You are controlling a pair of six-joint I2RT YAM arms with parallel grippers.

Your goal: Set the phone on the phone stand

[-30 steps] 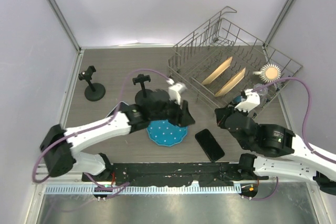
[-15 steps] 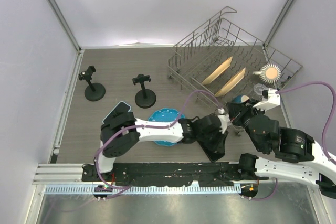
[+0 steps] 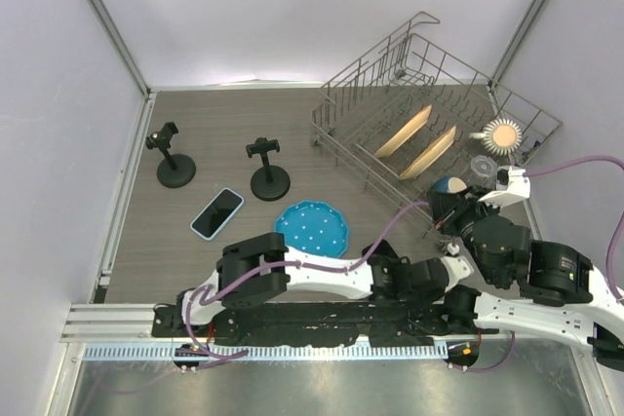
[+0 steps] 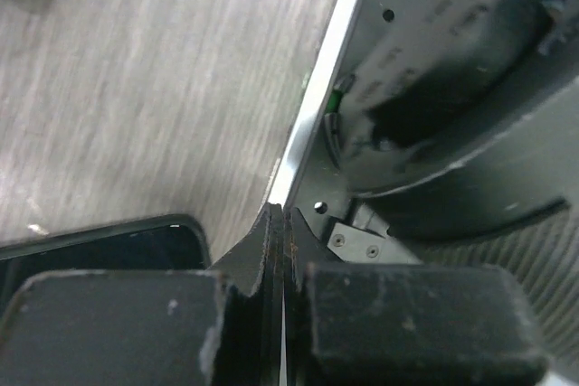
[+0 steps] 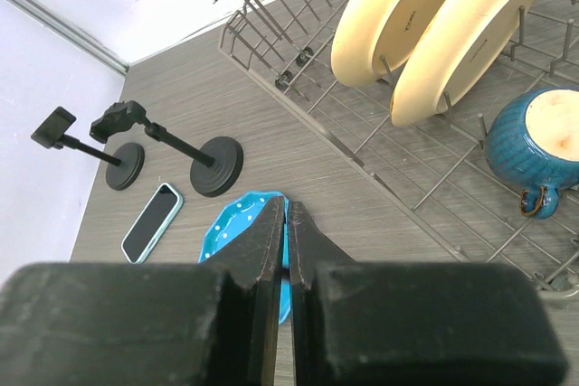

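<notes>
A black phone lies on the table at the lower left of the left wrist view, just left of my shut, empty left gripper. In the top view the left arm covers it, with the left gripper low by the near edge beside the right arm's base. A second phone in a light blue case lies flat at the left and also shows in the right wrist view. Two black phone stands stand empty behind it. My right gripper is shut, empty and raised.
A blue dotted plate lies at mid-table. A wire dish rack at the back right holds two yellow plates and a blue mug. The table's metal near edge runs past the left fingers.
My left arm swept from over the blue plate down and to the right toward the near edge, uncovering the light blue phone and covering the black one. The right arm drew back slightly.
</notes>
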